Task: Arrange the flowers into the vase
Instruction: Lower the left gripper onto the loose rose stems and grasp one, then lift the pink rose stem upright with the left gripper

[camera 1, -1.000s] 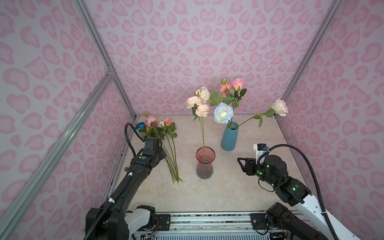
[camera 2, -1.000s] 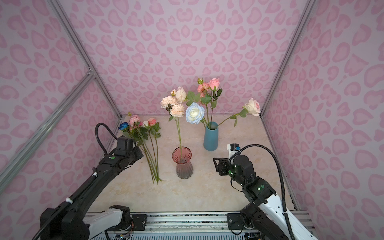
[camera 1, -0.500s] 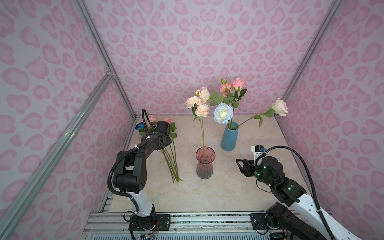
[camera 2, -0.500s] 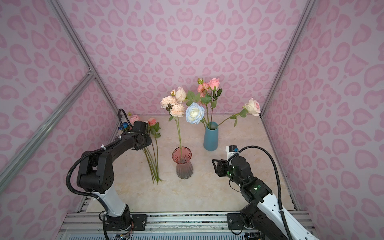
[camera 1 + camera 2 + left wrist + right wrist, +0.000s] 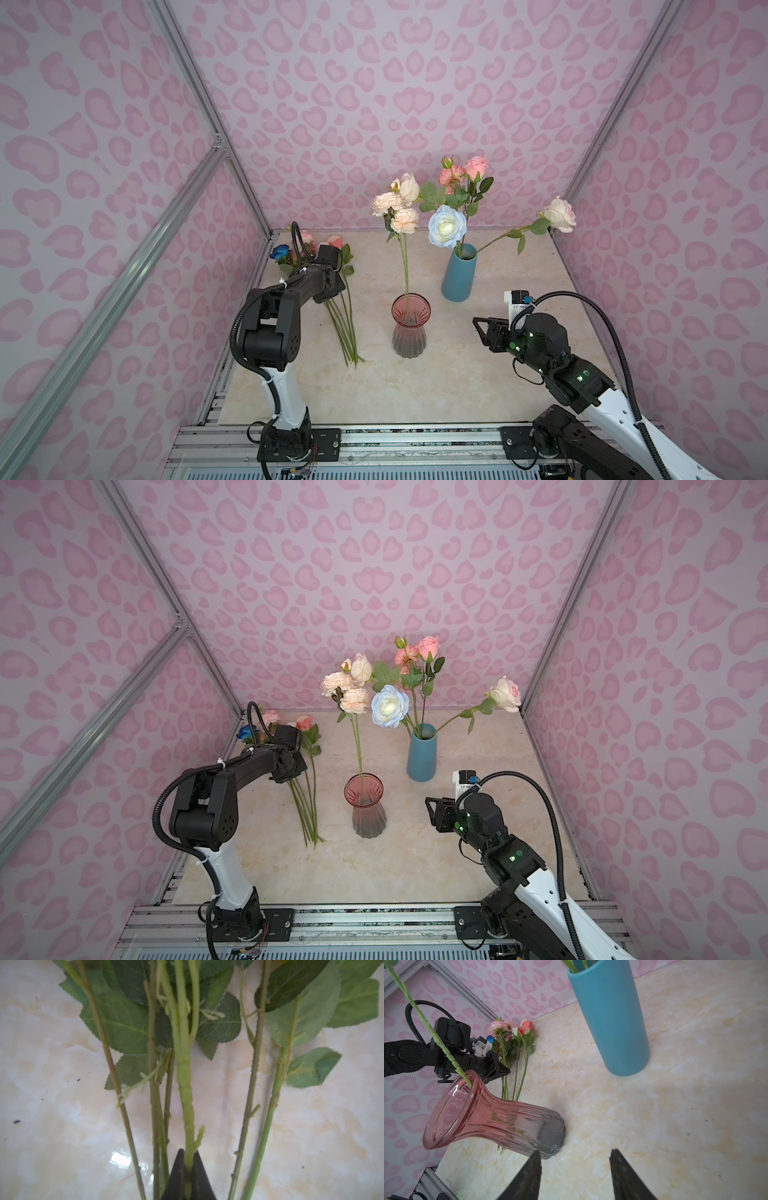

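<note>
The loose flowers [image 5: 345, 328] lie bunched on the beige marbled table [image 5: 457, 386]. The left gripper [image 5: 188, 1153] clamps one pale green stem [image 5: 185, 1095] between tightly closed fingers; the other stems lie flat on either side of them. The right gripper [image 5: 575, 1151] hovers with fingers apart and empty, the pink glass vase [image 5: 488, 1113] just ahead of one fingertip, the teal vase [image 5: 608, 1022] farther beyond. Pink heart-print walls [image 5: 374, 83] enclose the table. Print on the right wrist's white block [image 5: 462, 785] is unreadably small.
</note>
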You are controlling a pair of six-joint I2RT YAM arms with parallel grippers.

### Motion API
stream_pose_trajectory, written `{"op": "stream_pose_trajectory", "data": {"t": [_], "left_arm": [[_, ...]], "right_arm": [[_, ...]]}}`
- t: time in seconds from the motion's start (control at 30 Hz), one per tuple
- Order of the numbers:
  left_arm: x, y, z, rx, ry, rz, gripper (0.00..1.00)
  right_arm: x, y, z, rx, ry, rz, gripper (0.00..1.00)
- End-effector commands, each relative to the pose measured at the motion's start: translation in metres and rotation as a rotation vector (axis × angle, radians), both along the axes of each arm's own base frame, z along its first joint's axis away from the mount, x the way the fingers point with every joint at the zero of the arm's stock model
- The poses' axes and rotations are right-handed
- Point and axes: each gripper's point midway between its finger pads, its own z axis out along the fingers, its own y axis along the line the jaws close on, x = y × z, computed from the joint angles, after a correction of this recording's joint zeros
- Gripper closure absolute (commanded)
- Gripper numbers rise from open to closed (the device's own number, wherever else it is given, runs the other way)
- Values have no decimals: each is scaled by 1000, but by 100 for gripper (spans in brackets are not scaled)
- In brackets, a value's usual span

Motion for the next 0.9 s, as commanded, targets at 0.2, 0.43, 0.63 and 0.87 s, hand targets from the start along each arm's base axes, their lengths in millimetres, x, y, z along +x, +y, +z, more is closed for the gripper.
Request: {"op": "stream_pose_trajectory", "data": {"t": [0.2,0.43,0.63,0.87], "left_arm": [[21,-43,129,-173,-324,-149,96],[-12,-39,232,-82,-519,-193,96],[-55,-28,272,-23,-599,-240,96],[-126,-67,370,-142,-1007,-465,97]], "right_arm": [[2,0,11,7,-30,-1,46],[0,0,20,22,-43,0,46],[-3,-1,26,33,-52,1,47],[-5,-7,34,20,-68,-15,47]]}}
